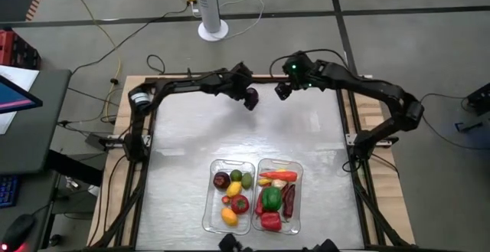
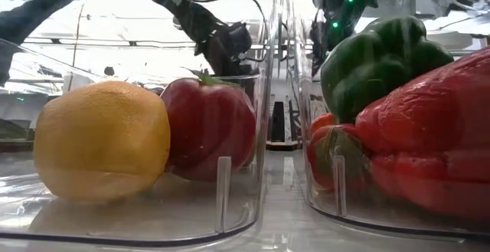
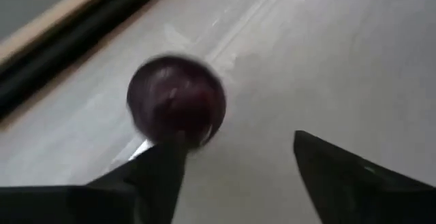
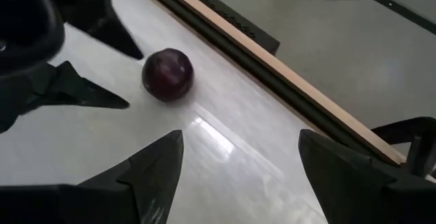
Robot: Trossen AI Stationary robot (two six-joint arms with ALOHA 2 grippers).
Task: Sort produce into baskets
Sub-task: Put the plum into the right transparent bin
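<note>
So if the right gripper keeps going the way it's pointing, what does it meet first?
Probably the dark purple ball lying on the table; it sits ahead of the right gripper, slightly off centre. The left gripper's fingers are right beside it. Depth is hard to judge.

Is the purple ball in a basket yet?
No. The purple ball lies out on the bare table, by the open left gripper, far from both baskets.

Dark purple round fruit (image 4: pixel 167 74) on the table's far edge; remaining produce (image 1: pixel 269 199) inside two side-by-side clear baskets (image 1: pixel 253 165).
</note>
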